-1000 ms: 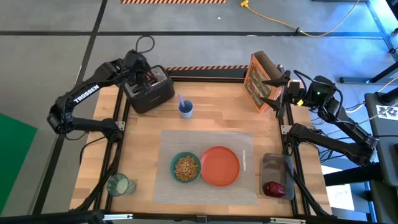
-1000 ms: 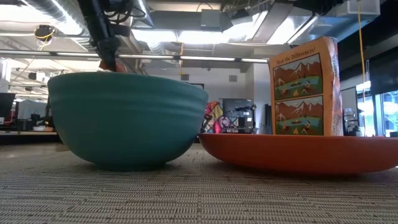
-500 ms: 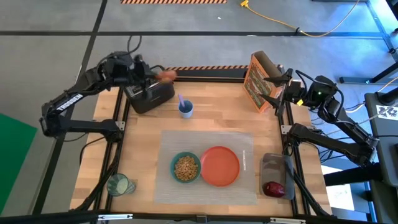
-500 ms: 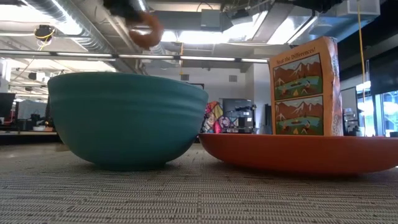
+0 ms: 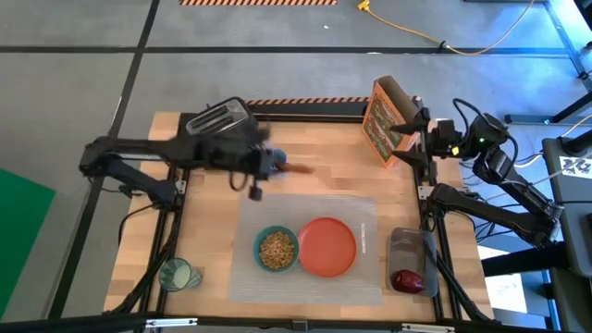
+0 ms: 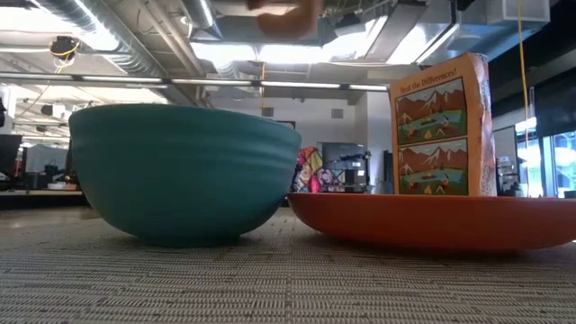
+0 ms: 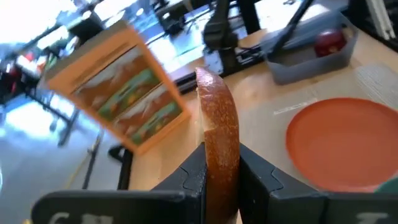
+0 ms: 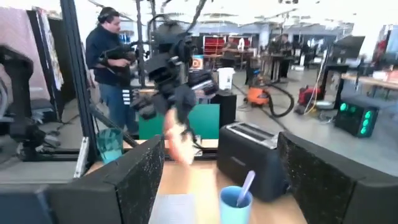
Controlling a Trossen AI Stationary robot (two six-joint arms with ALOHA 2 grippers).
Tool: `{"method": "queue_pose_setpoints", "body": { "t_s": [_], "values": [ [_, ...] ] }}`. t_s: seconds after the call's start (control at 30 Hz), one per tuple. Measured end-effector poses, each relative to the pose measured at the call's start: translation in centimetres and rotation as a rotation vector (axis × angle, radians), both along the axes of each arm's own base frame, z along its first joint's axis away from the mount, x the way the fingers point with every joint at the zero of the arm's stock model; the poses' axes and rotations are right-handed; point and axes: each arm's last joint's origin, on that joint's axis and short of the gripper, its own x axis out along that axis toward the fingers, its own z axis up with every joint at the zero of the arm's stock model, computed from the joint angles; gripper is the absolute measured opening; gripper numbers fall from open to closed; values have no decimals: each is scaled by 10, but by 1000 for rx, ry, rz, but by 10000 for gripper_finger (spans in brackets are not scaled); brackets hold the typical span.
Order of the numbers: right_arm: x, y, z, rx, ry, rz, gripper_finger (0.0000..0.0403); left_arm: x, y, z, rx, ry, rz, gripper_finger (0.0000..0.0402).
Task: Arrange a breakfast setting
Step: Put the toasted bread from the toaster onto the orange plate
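Item: browned toast slice (image 7: 217,134), held upright, edge-on, in the closed jaws of my left gripper (image 7: 222,177); it hangs in the air over the back of the wooden worktop (image 5: 328,171), near the small blue cup (image 5: 271,161), short of the grey translucent rectangular placemat (image 5: 361,208).

Destination, as I judge it: the round orange-red plate (image 5: 327,246), bare, beside the small teal bowl (image 5: 276,248) of cereal.

Handling notes: I want to carry the slice on over the plate's middle, tilt the wrist so it lies flat, lower close, then let go. Dropped on edge it could roll off the rim. I should pass clear of the cup and the bowl.

Right gripper (image 5: 413,133): waiting at the far right corner by the orange cereal box (image 5: 381,121), jaws wide apart, empty.

Poorly seen: the left gripper blurs in the overhead view; the low view shows the toast only as a smear at the top edge. Metal spoon: I can't find it. Dark-red apple (image 5: 407,280) sits in a grey tray (image 5: 408,244); clear greenish glass (image 5: 176,274) stands at the near left corner.
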Motion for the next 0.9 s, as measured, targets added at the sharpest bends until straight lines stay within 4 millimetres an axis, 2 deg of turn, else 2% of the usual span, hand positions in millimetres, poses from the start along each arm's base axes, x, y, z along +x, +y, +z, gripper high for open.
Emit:
{"method": "queue_pose_setpoints", "body": {
  "t_s": [0.17, 0.3, 0.4, 0.53, 0.7, 0.9],
  "values": [
    [-2, 8, -1, 29, 13, 70, 268, 46, -33, -34, 81, 8, -124, 52],
    [1, 15, -4, 41, 33, 112, 240, 71, -62, -70, 274, 95, -187, 52],
    [2, 19, -6, 53, 55, 98, 229, 82, -80, -95, 443, 173, -199, 52],
    [3, 22, -7, 50, 58, 87, 225, 93, -98, -120, 570, 204, -273, 52],
    [6, 23, -7, 33, 64, 55, 225, 104, -112, -139, 641, 181, -382, 52],
    [11, 22, -8, 36, 74, 41, 225, 107, -114, -149, 761, 199, -511, 52]
  ]
}}
